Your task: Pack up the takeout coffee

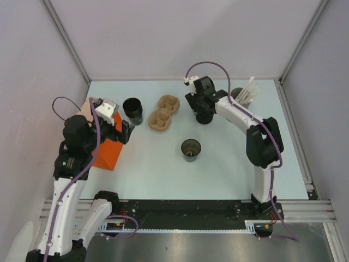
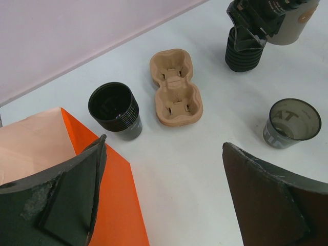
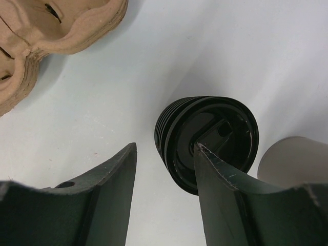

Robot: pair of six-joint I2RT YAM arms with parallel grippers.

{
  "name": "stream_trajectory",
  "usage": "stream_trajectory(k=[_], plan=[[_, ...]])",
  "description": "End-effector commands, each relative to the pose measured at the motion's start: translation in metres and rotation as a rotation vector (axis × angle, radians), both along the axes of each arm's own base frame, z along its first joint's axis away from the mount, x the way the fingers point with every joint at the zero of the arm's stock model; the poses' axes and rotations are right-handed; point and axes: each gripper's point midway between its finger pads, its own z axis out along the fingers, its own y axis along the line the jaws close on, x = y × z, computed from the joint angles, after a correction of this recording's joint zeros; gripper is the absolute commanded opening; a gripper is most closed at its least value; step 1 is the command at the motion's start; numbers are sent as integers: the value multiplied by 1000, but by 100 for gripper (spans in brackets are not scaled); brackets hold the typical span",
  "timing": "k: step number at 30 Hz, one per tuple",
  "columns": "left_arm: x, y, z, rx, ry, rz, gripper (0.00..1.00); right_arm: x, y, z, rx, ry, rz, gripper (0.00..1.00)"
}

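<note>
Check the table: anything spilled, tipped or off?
No spill, nothing tipped. One oddity: the stack of smoky cups left of the pulp carrier stands open, no lid, whereas the stack at the right claw is all lids.

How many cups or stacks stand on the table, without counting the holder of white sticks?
3. A stack of smoky cups beside the orange bag; a smoky clear cup near the middle; a stack of black lids under the right gripper. The bag may hide more.

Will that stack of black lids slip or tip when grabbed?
Ribbed sides on the stack of lids probably give good grip. It is a loose stack, so a high push may tip it.
</note>
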Motion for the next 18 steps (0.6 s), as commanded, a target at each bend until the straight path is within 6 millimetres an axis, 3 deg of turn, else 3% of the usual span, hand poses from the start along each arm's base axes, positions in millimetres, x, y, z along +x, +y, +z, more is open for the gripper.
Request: stream_trajectory(k=[1,18], plan=[[-1,-2,7,-17,-28,-15,100,5,-3,-4,-3,-5,-10,52],[-1,-2,7,-17,-28,-14,100,2,-6,-22,6,49,-1,50]])
